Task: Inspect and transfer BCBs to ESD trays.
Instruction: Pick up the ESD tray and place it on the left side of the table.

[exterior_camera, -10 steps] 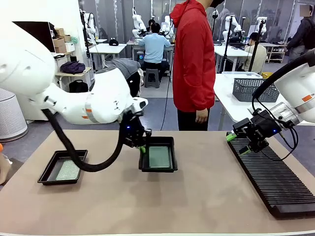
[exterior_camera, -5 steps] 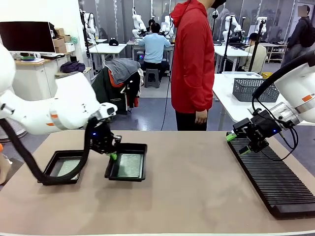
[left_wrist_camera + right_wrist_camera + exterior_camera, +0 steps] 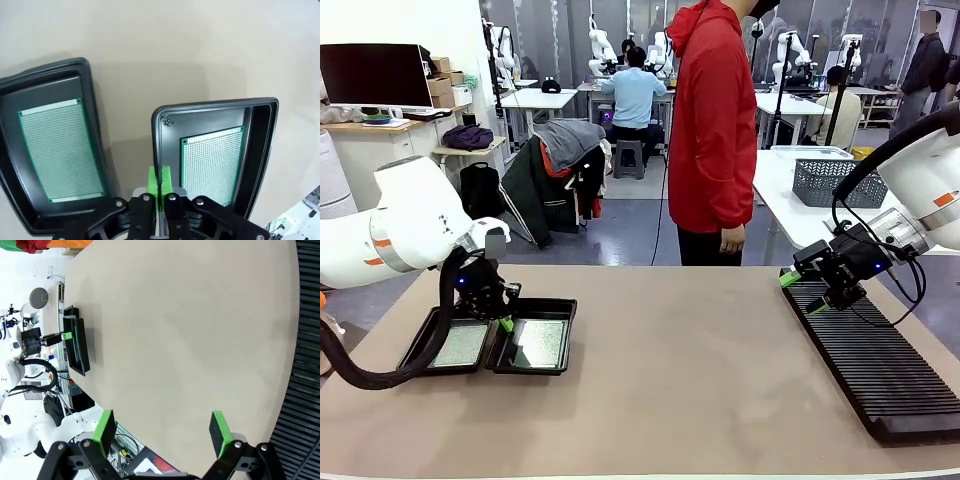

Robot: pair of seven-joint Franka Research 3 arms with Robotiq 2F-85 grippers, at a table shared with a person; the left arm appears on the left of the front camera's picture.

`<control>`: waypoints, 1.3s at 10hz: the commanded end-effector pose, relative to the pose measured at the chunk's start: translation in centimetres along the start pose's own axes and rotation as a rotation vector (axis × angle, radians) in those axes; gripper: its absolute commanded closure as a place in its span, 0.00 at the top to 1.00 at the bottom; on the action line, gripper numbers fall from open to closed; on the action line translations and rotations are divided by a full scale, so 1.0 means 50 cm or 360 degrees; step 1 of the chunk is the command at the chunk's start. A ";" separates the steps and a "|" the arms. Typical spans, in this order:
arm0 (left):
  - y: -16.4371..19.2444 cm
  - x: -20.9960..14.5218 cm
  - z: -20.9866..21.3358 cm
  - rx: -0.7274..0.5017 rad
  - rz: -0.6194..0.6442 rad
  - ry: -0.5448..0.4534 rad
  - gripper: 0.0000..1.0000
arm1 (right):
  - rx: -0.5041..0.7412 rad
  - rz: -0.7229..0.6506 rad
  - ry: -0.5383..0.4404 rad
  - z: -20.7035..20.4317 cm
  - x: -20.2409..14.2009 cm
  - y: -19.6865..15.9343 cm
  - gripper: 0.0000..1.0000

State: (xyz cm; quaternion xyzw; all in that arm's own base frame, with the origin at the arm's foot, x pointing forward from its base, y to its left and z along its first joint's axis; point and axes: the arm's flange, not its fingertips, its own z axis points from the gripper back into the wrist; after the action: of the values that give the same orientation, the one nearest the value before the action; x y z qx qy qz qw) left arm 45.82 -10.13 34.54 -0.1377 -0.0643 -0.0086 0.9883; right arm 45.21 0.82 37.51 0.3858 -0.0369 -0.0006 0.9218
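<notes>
**benchrat:** Pinching the left rim of a shallow glossy black plastic ESD tray [image 3: 532, 346] right now: the left gripper [image 3: 160, 181] has its green pads pressed together on that wall. Inside lies a thin pale-green speckled circuit board [image 3: 212, 164], flat on the floor. In the wrist view the second black tray [image 3: 50, 150] sits at about 9 o'clock from the pinch, holding its own green board [image 3: 61, 149]. From the front the two trays look touching or nearly so, rim to rim, at roughly 8 o'clock on the tan table [image 3: 700, 380].

**solderjoe:** So what's the trick for setting it down?

**benchrat:** My guess: keep the tray level so the board doesn't skate, let the floor settle fully on the table, then release straight and back off without snagging the neighbouring rim. Can't tell if the held tray is fully down yet.

**solderjoe:** And the other arm?

**benchrat:** The right gripper [image 3: 162, 432] has its pads spread wide with nothing between them, parked over at 3 o'clock above the far end of the long black ribbed slotted rack [image 3: 875, 365]. A person in a red hoodie [image 3: 712, 130] stands at 12 o'clock, hands off the table.
</notes>
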 end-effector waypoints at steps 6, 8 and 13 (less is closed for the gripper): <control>0.022 0.043 -0.070 -0.0069 0.0030 0.0027 0.00 | -0.0024 -0.0033 -0.0007 0.000 -0.001 0.005 1.00; 0.021 0.047 -0.075 -0.0058 0.0042 0.0029 0.00 | -0.0024 -0.0033 -0.0007 0.000 -0.001 0.005 1.00; 0.015 0.043 -0.072 -0.0030 0.0044 0.0067 0.00 | -0.0024 -0.0033 -0.0007 0.000 -0.001 0.005 1.00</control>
State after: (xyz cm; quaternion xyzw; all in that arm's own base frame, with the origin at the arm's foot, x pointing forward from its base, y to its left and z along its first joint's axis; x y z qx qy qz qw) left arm 48.56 -10.75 31.17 -0.1482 -0.0413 -0.0011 0.9881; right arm 45.21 0.82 37.51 0.3858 -0.0370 -0.0007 0.9218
